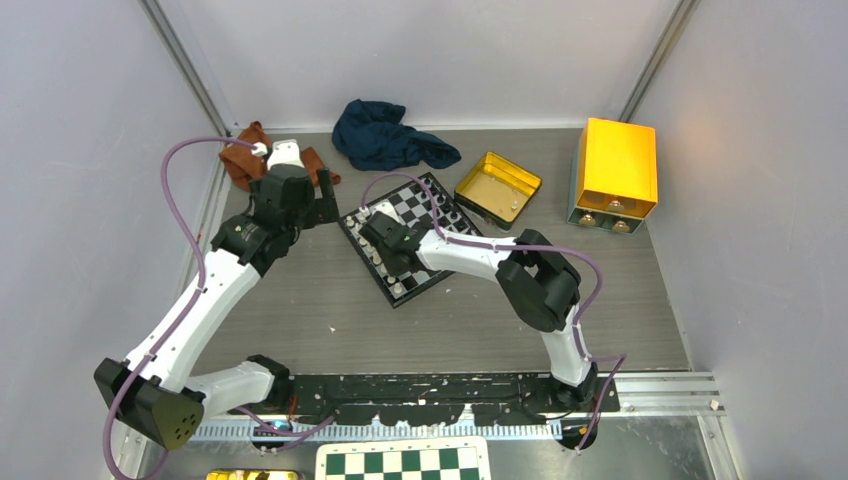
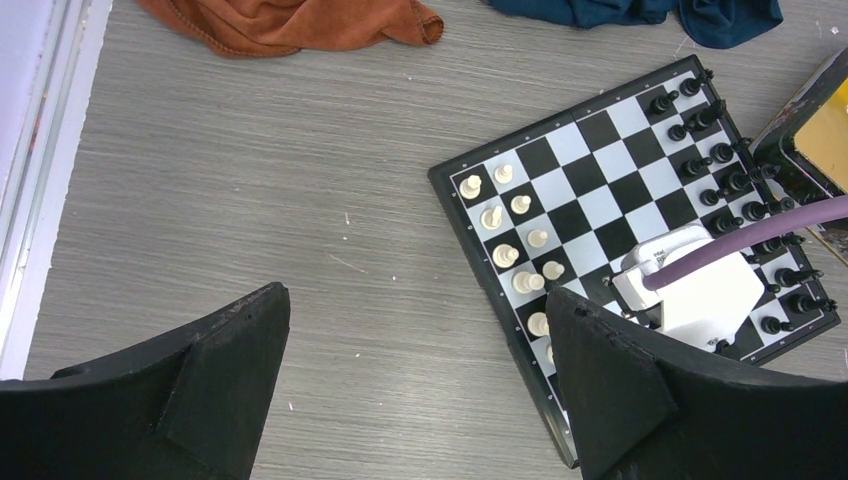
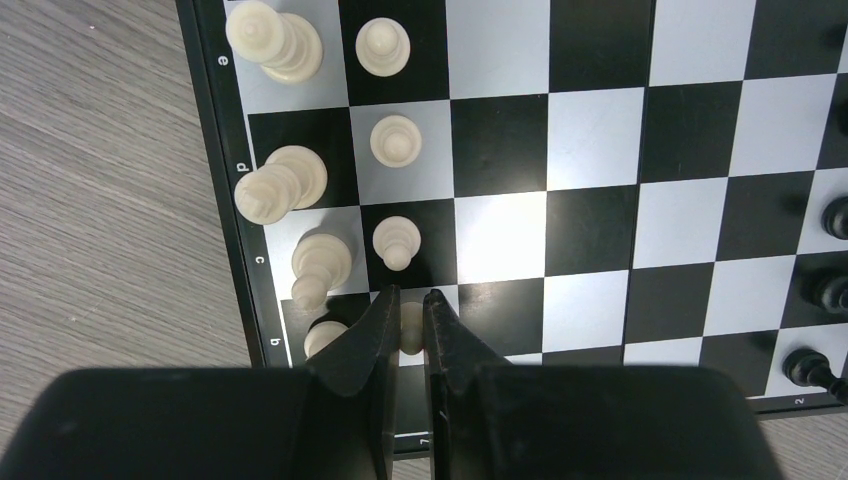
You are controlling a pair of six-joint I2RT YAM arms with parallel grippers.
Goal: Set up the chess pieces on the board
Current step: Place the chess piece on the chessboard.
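The right gripper (image 3: 409, 320) pinches a white pawn (image 3: 410, 338) just above the board (image 3: 598, 140), apparently to seat it beside the other white pieces (image 3: 397, 140). The left gripper (image 2: 417, 305) hangs wide open over the table, clear of the board.

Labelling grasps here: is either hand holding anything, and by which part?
The right hand pinches a small white chess piece by its sides between the fingertips; how far up cannot be told. The left hand is open, holding nothing.
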